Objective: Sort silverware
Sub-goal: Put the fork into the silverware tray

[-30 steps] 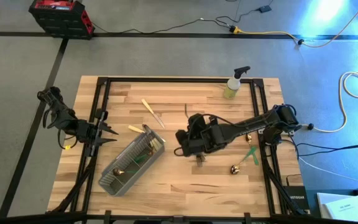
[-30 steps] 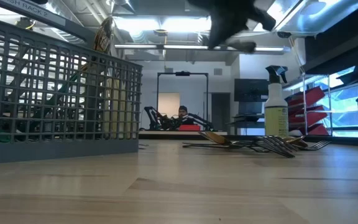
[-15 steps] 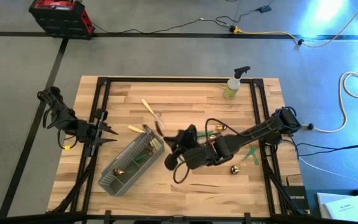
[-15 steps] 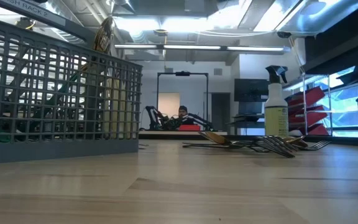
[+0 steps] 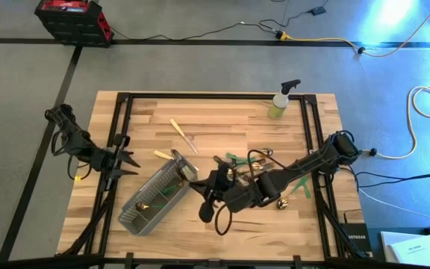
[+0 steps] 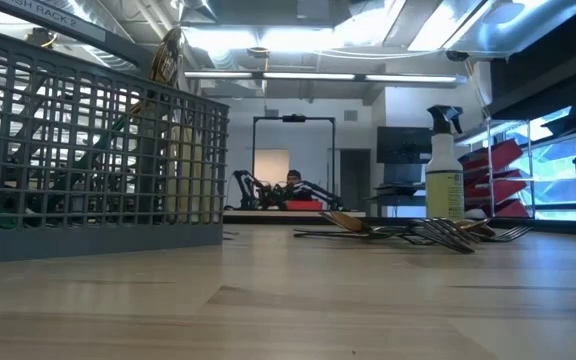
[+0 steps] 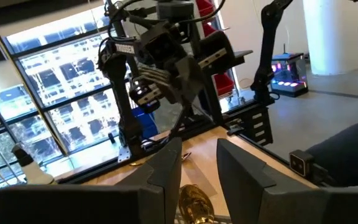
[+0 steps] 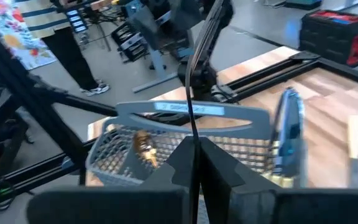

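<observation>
Sorting looks partly done: some silverware (image 5: 157, 196) stands in the caddy (image 5: 142, 211) at lower left, more lies mid-worktop (image 5: 200, 232), where the right gripper (image 5: 202, 186), fingers pinched on a dark-handled piece (image 8: 194, 74), hovers beside the caddy; the left gripper (image 5: 129, 161), fingers narrowly parted, waits at the left edge.

The table (image 5: 222, 224) is pale wood in long planks, smooth with a slight sheen, framed by matt black metal rails (image 5: 129, 96). The caddy (image 6: 88, 150) is grey plastic mesh, dull rather than shiny. The silverware (image 6: 438, 232) has glossy gold metal heads (handles look matt). The spray bottle (image 6: 444, 178) is translucent plastic with a dark trigger. Both arms (image 5: 297, 168) look matt black.
</observation>
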Available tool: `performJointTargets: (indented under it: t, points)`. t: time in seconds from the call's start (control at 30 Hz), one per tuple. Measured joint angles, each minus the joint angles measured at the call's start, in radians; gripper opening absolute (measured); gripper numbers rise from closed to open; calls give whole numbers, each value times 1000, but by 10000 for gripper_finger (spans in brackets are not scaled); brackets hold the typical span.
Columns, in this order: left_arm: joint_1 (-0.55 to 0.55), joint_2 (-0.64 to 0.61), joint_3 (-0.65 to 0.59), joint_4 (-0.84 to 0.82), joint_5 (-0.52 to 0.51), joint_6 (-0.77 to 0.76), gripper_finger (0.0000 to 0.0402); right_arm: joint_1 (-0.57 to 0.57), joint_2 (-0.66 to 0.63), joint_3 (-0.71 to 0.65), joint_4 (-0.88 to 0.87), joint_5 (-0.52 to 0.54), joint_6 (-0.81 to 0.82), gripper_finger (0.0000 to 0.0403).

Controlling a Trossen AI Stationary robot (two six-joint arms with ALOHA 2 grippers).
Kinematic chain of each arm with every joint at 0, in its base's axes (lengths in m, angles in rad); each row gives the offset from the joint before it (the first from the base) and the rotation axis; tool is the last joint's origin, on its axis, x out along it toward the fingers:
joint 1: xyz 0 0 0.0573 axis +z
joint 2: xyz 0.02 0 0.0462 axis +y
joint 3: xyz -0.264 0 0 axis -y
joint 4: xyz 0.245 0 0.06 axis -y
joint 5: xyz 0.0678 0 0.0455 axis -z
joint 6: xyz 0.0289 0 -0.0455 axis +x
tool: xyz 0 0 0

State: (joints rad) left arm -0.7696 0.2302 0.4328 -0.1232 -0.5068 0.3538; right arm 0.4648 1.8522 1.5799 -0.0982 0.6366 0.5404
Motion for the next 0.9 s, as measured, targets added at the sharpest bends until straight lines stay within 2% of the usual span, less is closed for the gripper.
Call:
performJointTargets:
  t: [0.33, 0.5, 0.6, 0.9]
  points:
    - [0, 2, 0, 9, 3, 20, 86, 1, 38, 0, 119, -27, -73, 1]
    - [0, 35, 0, 9, 36, 21, 86, 1, 39, 0, 190, -30, -134, 1]
    - [0, 68, 0, 12, 40, 43, 86, 1, 39, 0, 210, -66, -153, 1]
    - [0, 181, 1, 220, 41, 502, 86, 7, 39, 0, 219, -111, -156, 1]
